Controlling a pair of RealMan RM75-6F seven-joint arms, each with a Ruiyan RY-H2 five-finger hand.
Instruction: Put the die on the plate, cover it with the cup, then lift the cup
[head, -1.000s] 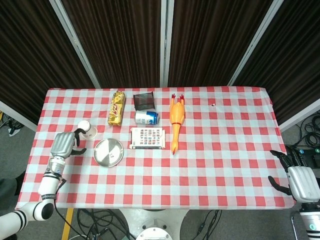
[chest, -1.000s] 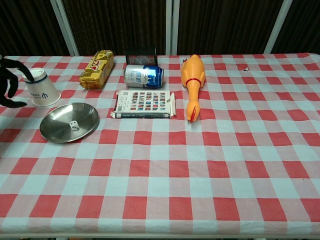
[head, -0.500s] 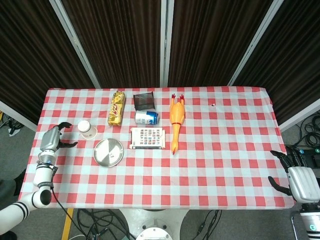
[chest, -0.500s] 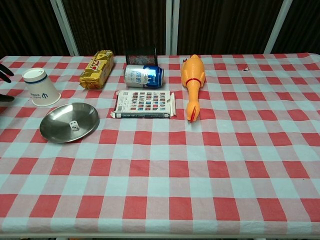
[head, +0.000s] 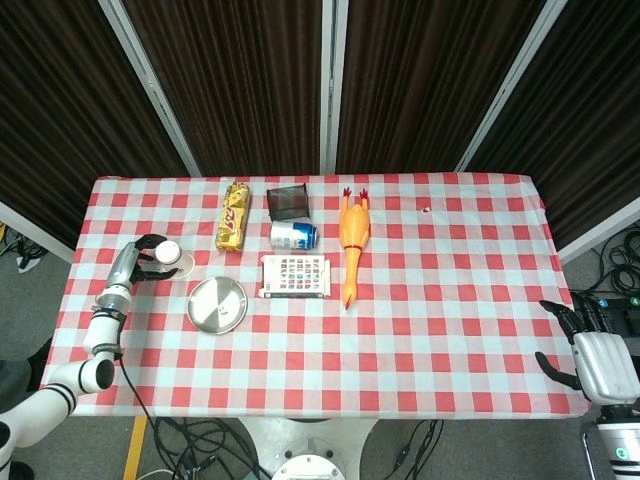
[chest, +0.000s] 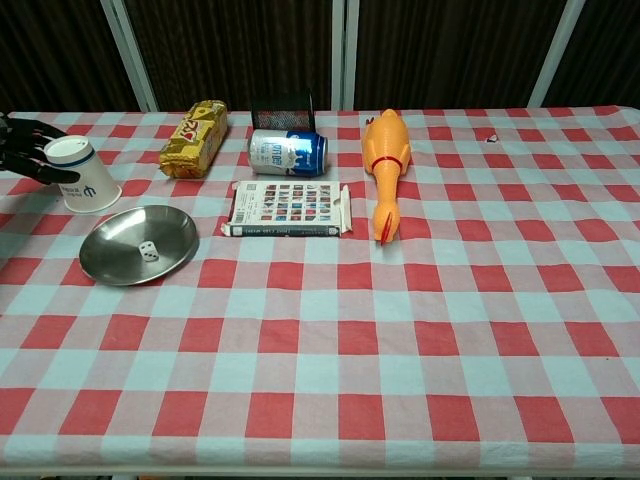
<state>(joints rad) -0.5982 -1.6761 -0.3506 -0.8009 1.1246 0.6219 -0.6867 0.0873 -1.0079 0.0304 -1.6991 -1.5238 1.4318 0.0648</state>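
The left robot hand (head: 143, 257) has moved. A second ago it was close beside the cup (head: 171, 258), then it pulled away toward the edge of the worktop. Now it has come back to the upside-down cup. Its dark fingers (chest: 30, 155) are spread and reach around the cup's top end, on the far-left side. It is hard to tell if they touch it or only sit just beside it.
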